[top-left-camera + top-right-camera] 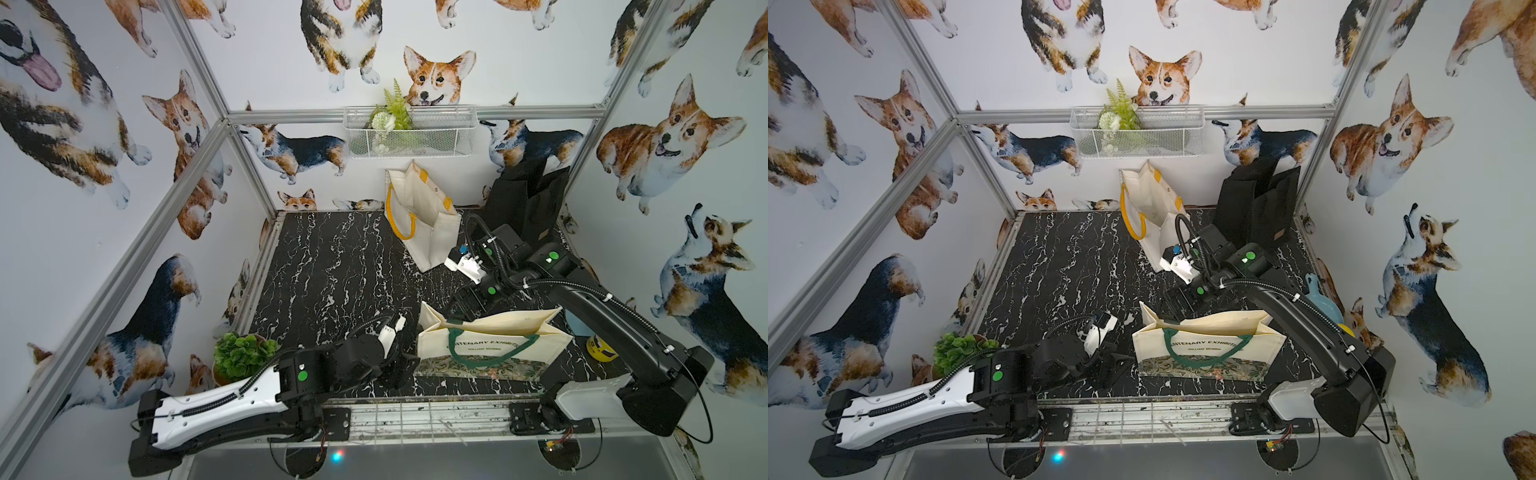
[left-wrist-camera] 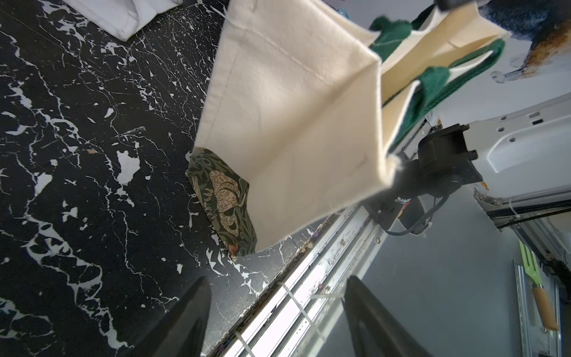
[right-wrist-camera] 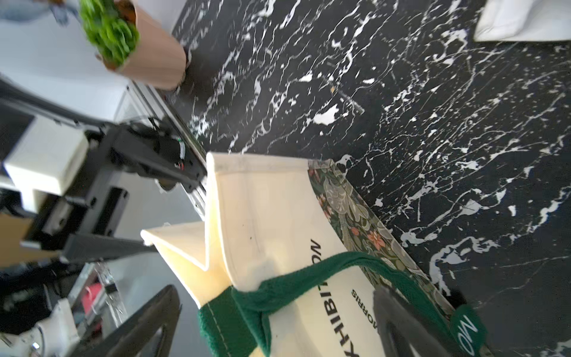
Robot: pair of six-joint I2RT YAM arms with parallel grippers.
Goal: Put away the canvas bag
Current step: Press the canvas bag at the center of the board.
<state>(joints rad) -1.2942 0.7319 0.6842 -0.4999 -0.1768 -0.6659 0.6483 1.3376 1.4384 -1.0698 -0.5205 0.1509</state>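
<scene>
The canvas bag [image 1: 494,336] [image 1: 1208,345] stood upright near the front edge of the tabletop [image 1: 332,270], toward the front right corner. Its mouth was open and its printed face was turned to the front edge. A flowered band ran along its base, and 1 green handle [image 1: 490,362] hung down over the printed face.

The left tool [image 1: 401,365] [image 1: 1113,368] sat low by the front edge, just beside the bag's left end. In the left wrist view the left tool [image 2: 276,281] had its 2 jaws standing apart with nothing between them, pointed at the bag's plain side panel [image 2: 293,123] and not touching it.

The right tool [image 1: 465,303] reached in from the back, just behind the bag's rear rim near its left end. In the right wrist view the right tool [image 3: 276,290] was spread wide. The green handle [image 3: 309,278] and the top of the bag [image 3: 272,222] lay between the jaws, unclamped. Whether either jaw touched the cloth could not be told. The bag's end panel was folded inward there.

A second bag with yellow handles [image 1: 424,220] stood at the back edge, and a black bag [image 1: 528,199] stood in the back right corner. A potted plant [image 1: 241,353] occupied the front left corner. A wire basket [image 1: 465,133] hung on the back wall above the yellow-handled bag.
</scene>
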